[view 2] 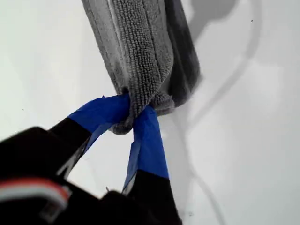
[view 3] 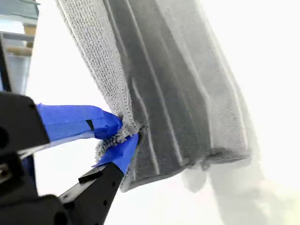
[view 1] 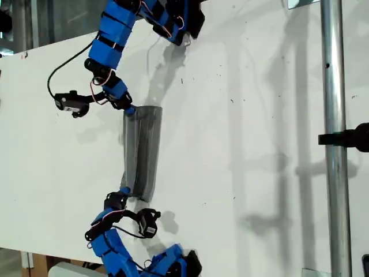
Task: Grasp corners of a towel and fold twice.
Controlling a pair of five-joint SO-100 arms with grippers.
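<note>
Grey cloth: the towel (view 1: 142,151) hangs taut between both claws above the white table (view 1: 242,144).
My first gripper (view 2: 131,115): clamped on one corner.
My second gripper (view 3: 127,133): pinching the other end's edge.
Doing it well: carry both ends across evenly, keeping edges aligned.

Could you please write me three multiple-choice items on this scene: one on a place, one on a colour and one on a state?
1. In the exterior view, where is the towel?
A. Between the upper arm and the lower arm
B. At the view's far right
C. Draped on top of an arm

2. What colour are the tips of my first pincer?
A. Red
B. Blue
C. Green

3. What state is my second pincer in?
A. Open above the towel
B. Shut on the towel
C. Shut on nothing

Answers:
1 A, since each end of the towel meets an arm's tip.
2 B, as the first wrist view shows blue tips.
3 B, because grey fabric is pinched between its tips.
</note>
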